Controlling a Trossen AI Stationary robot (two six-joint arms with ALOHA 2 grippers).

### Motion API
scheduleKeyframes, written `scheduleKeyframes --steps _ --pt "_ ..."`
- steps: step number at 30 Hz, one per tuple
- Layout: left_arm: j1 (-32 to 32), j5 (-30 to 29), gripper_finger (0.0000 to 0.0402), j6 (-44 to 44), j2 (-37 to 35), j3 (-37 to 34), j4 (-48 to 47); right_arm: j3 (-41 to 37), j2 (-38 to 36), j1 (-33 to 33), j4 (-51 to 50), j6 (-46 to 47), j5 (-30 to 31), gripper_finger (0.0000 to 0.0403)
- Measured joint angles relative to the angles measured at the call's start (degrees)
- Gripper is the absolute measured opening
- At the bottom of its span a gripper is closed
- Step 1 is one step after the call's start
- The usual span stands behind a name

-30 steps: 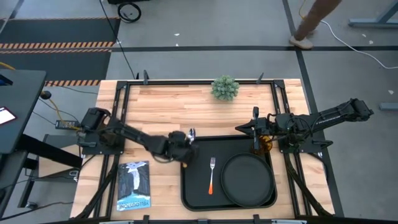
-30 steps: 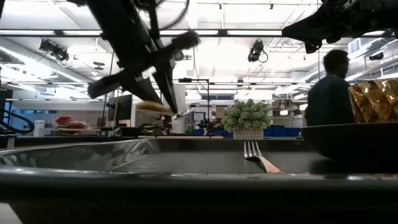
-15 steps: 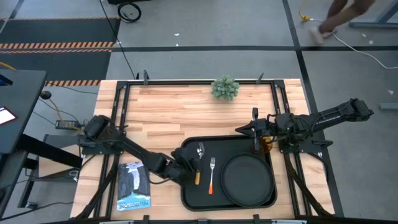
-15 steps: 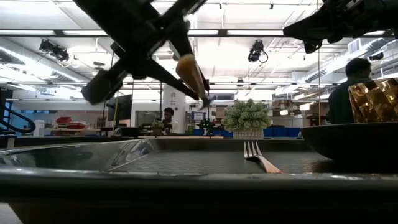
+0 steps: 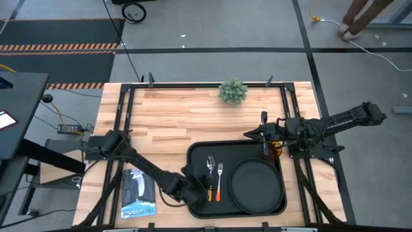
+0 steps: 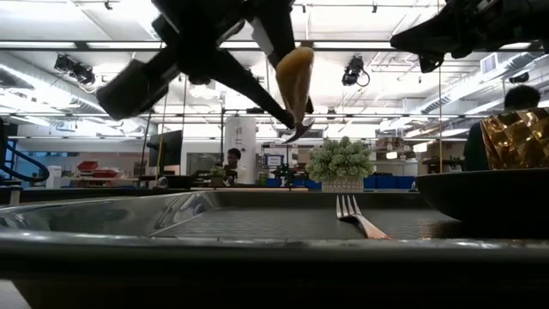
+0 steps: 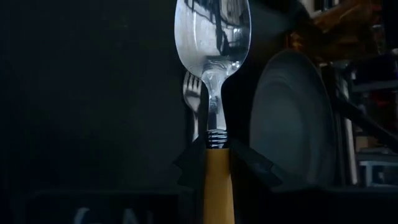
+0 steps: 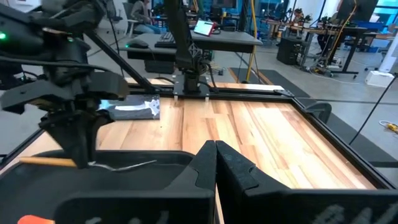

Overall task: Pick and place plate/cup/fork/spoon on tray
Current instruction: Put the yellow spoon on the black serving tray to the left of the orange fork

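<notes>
My left gripper point(image 5: 205, 187) is shut on the spoon point(image 5: 209, 166) over the black tray point(image 5: 193, 156), just left of the fork point(image 5: 219, 180) that lies in the tray. The round dark plate point(image 5: 257, 185) lies in the tray's right half. The amber cup point(image 5: 276, 150) stands on the table at the tray's far right corner. My right gripper point(image 5: 264, 143) is shut and empty beside the cup, on its left. My left gripper pinches the spoon's tan handle point(image 7: 217, 179) between its two fingers point(image 7: 256, 169), just behind the silver neck. The fingers lie across the spoon, coming from the table's left side. The spoon is clear of the tray point(image 6: 294, 77), its bowl point(image 7: 213, 31) toward the far edge.
A small potted plant point(image 5: 232, 90) stands at the table's far edge. A printed booklet point(image 5: 138, 191) lies on the table left of the tray. A person point(image 5: 360, 18) walks on the floor beyond the table's far right.
My left gripper has carried the spoon from the tray's far left corner toward the near edge and a little right. The spoon has turned to lie parallel to the fork, still clear of the tray.
</notes>
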Motion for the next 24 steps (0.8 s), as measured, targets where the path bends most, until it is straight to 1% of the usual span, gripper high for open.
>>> scheduleKeyframes --steps 4,7,9,19,24 --pt "-0.74 1.36 0.0067 -2.61 2.52 3.09 -2.70 0.00 0.00 0.00 0.33 0.00 0.00 0.0008" --pt "-0.79 3.69 0.0067 -4.24 4.71 3.29 -3.57 0.00 0.00 0.00 0.43 -0.31 -0.02 0.0008" --pt "-0.51 4.23 0.0067 -4.48 5.70 3.26 -3.24 0.00 -0.02 0.00 0.49 -0.35 -0.02 0.0008" --pt "0.71 4.96 0.0067 -3.87 6.76 3.32 -5.16 0.00 -0.02 0.00 0.84 -0.44 -0.44 0.0008" --pt "1.01 5.29 0.0085 -3.89 6.84 3.32 -5.14 0.00 -0.01 0.00 0.81 -0.28 -0.43 0.0008"
